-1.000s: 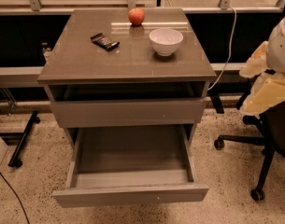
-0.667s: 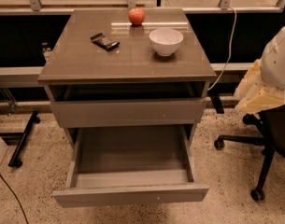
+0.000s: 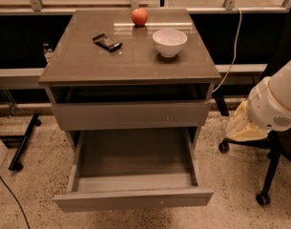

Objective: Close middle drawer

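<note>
Since the last frame the arm (image 3: 274,99) has dropped lower and edged left toward the cabinet (image 3: 130,66). Nothing else has shifted.

Gripper (image 3: 241,127): the cream-coloured end of the white arm, on the right side of the scene. It hangs beside the cabinet's right flank, about level with the gap between the two visible drawer fronts. It is clear of the cabinet and touches nothing I can see. I cannot tell whether it is open or closed.

Middle drawer (image 3: 133,200): pulled far out toward the near side, the lowest drawer in view. Its plain grey front panel sits at the near edge, with a tiny pale dot right of centre. The box behind it is deep and grey with thin side walls, and I see nothing in it. The gripper is well apart from this front panel, up and to the right.

Upper drawer (image 3: 130,115): its front sits just under the cabinet top, with a dark gap above it. It is far further in than the middle one.

On the top:
- Apple (image 3: 140,16) at the far edge, near centre.
- White bowl (image 3: 169,42) to the right, nearer than the apple.
- Dark bar (image 3: 107,42) lying flat on the left.
- All three stand apart from each other.

Right of the cabinet is a black chair (image 3: 273,168) on casters, partly behind the arm. A pale cable (image 3: 236,46) hangs at the far right. The floor (image 3: 35,185) is speckled.
</note>
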`<action>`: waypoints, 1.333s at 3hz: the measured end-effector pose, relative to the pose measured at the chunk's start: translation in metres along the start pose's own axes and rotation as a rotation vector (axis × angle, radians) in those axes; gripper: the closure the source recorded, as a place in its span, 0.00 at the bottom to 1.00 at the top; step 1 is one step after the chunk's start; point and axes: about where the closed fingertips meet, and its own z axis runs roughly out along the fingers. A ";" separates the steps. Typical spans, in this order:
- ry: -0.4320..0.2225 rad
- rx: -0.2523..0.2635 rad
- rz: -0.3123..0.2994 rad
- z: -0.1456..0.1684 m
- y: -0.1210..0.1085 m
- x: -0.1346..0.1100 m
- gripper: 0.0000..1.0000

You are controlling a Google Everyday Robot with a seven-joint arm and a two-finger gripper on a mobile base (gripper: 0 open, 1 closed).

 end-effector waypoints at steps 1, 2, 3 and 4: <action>-0.009 0.033 -0.008 0.003 -0.008 -0.001 1.00; -0.008 0.030 -0.008 0.002 -0.007 -0.001 1.00; 0.008 0.014 0.019 0.020 -0.003 -0.003 1.00; 0.001 -0.029 0.066 0.062 0.008 0.001 1.00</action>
